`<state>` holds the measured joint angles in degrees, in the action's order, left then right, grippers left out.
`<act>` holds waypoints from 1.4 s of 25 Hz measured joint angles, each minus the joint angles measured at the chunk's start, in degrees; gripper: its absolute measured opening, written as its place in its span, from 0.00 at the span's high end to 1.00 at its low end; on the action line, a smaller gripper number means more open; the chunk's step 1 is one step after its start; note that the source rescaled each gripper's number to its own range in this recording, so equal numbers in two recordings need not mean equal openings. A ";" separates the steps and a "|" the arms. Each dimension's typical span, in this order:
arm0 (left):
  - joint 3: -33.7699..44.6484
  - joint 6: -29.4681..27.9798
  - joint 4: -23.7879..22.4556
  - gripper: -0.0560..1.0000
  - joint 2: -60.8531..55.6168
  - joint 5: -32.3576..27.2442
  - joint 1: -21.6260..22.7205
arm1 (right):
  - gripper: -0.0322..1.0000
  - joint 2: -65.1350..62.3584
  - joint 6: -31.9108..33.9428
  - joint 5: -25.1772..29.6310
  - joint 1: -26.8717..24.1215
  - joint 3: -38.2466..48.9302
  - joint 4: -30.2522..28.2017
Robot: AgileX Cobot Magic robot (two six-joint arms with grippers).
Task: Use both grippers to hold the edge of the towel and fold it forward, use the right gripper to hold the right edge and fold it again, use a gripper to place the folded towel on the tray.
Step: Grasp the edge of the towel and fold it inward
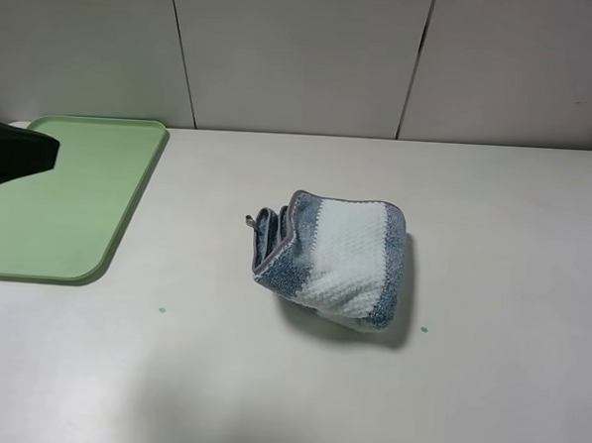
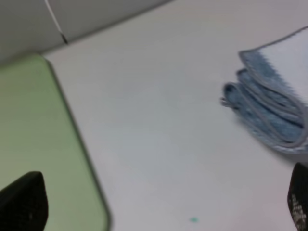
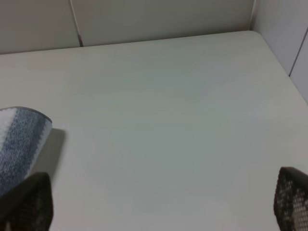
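Note:
The towel, striped dusty blue and white, lies folded into a thick bundle in the middle of the table, its layered hems facing left. It also shows in the left wrist view and the right wrist view. The pale-green tray sits flat at the far left with nothing on it. My left gripper is open and hangs high over the tray's left side, holding nothing. My right gripper is open too, well to the right of the towel and apart from it.
A black part of my left arm juts in over the tray's left side. A white panelled wall closes the back of the table. Small green marks dot the tabletop.

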<state>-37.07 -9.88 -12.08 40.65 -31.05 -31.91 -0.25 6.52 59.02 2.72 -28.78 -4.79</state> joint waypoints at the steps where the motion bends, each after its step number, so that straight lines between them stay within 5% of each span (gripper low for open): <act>1: 0.00 -0.94 1.61 0.00 1.18 0.00 0.00 | 0.00 0.00 0.00 0.00 0.00 0.00 0.00; 7: 0.00 -4.33 8.41 0.00 12.71 3.60 0.00 | 0.00 0.00 0.00 0.00 0.00 0.00 0.00; 16: 0.00 -4.90 17.87 0.00 28.24 18.29 0.00 | 0.00 0.00 0.00 0.00 0.00 0.00 0.00; 24: -0.10 -5.01 21.96 0.00 39.54 29.17 -2.70 | 0.00 0.00 0.00 0.00 0.00 0.00 0.00; 35: -6.84 -4.90 25.13 0.00 55.09 34.97 -7.16 | 0.00 0.00 0.00 0.00 0.00 0.00 0.00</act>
<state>-43.91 -14.78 13.05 95.74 3.92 -39.07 -0.25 6.52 59.02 2.72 -28.78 -4.79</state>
